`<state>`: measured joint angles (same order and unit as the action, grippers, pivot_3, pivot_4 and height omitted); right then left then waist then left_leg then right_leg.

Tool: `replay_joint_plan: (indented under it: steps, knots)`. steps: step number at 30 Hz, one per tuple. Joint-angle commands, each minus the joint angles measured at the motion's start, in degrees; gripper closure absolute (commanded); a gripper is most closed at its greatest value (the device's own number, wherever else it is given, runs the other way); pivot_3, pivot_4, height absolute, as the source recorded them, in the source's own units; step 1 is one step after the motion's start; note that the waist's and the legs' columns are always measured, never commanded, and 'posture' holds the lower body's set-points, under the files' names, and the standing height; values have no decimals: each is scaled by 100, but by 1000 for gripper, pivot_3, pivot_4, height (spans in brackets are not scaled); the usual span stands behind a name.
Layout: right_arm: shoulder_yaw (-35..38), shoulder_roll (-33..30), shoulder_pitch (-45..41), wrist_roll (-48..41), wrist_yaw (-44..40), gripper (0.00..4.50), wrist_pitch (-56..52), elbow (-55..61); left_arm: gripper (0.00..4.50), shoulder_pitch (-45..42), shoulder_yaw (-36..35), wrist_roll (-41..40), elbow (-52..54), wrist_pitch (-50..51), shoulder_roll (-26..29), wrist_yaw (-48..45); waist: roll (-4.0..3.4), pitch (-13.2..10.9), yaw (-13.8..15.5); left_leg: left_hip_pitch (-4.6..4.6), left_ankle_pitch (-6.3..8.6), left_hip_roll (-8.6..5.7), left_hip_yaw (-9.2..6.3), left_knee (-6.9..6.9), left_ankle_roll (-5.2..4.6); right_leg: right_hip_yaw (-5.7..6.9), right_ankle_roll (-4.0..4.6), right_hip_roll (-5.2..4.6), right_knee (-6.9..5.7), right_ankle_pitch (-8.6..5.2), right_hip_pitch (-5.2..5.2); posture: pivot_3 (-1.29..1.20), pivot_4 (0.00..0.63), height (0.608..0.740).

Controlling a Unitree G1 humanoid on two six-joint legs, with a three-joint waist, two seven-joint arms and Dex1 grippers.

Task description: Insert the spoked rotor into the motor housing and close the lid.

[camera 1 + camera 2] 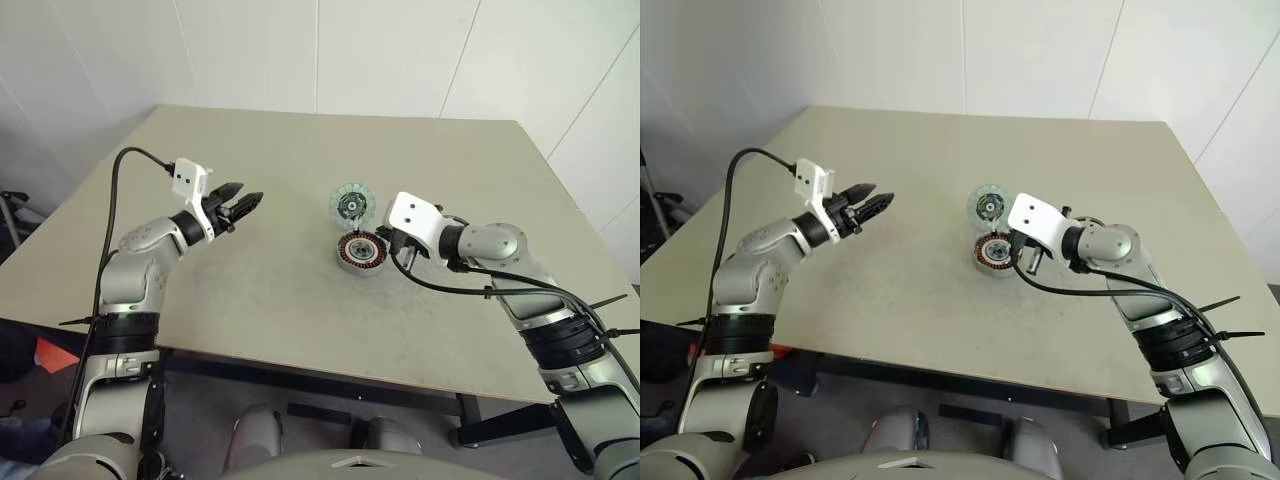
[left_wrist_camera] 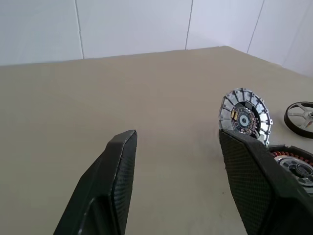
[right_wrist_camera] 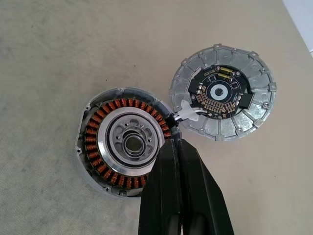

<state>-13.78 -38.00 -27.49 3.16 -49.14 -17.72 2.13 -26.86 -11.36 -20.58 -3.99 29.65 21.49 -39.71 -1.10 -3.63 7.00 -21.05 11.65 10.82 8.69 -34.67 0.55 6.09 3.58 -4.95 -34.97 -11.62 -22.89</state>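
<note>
The motor housing (image 3: 123, 141) lies flat on the beige counter (image 1: 300, 300), its copper-orange windings ringed around a silvery hub with a dark centre; just behind it, toward the far side of the counter, sits a grey segmented disc (image 3: 222, 92) with a dark circuit-like centre, tilted up in the head views, its rim meeting the housing's rim, with a small white connector at the join; this looks to be the lid, though I can't be certain; in the left wrist view another round part, a dark-rimmed ring with spokes (image 2: 300, 119), lies on the counter beyond the disc, and this looks to be the spoked rotor.

The right gripper (image 3: 180, 147) comes in low from the robot's right, its two black fingers pressed together with nothing between them; the tips rest at the housing's near rim, beside the spot where the two parts meet; whether they actually touch the metal I cannot tell.

The left gripper (image 1: 243, 203) hangs above the counter well apart from the parts, on the robot's left, pointing toward them roughly level; its fingers (image 2: 113, 171) stand apart and hold nothing.
</note>
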Motion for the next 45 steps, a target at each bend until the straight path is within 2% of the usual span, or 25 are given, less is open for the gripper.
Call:
replay_joint_plan:
  steps: [1, 8, 45]
  knots:
    - [-105, 137, -238, 160, 66, 4481, 193, -273, 1683, 79, -59, -203, 500, 71, -29, 229, 0, 0, -2, 0, 0, 0, 0, 0, 0, 0, 1, 0, 0, 0, 0, 0, 0, 740]
    - [-319, 410, -335, 394, 125, 4481, 541, -974, 1683, 97, 30, -267, 565, 72, -60, 436, 0, 0, -7, -3, 0, -1, 0, 0, -1, 0, 30, 0, 1, 17, -1, 0, 0, 740]
    - [-529, 1183, -616, 733, 198, 4481, 857, -1643, 1683, 15, -26, -232, 219, -246, 255, 546, 1, 0, -159, 0, 0, -1, -1, 0, 1, -1, 35, 3, 1, 20, 3, 0, 0, 740]
